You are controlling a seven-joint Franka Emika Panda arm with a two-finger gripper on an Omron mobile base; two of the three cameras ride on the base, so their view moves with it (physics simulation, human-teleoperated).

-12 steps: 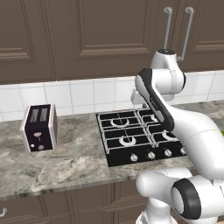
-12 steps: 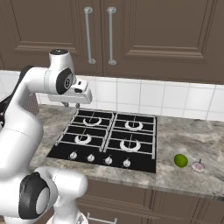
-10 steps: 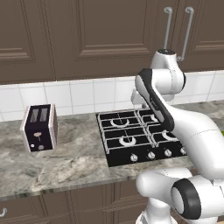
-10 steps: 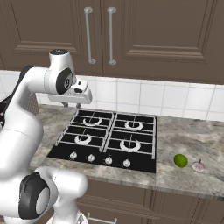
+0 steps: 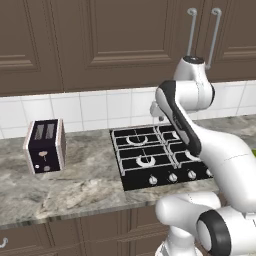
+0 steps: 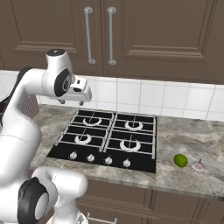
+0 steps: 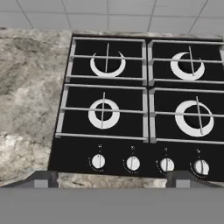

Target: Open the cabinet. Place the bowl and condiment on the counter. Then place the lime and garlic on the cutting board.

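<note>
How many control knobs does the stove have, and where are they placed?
4. The knobs sit in one row along the front edge of the stove, from left to right in the hand view. None seem hidden.

White square tiles (image 5: 100, 107) line the wall as a backsplash below the dark upper cupboards. A black four-burner gas hob (image 6: 109, 138) is set into the stone top, with grey grates, white burner rings and a row of four round knobs (image 7: 131, 163) along its front edge. Left of the hob stands a dark two-slot toaster (image 5: 45, 145) with pale sides. Brown panelled base cabinets (image 5: 75, 232) run beneath the thick stone edge. The light is even and soft.
</note>
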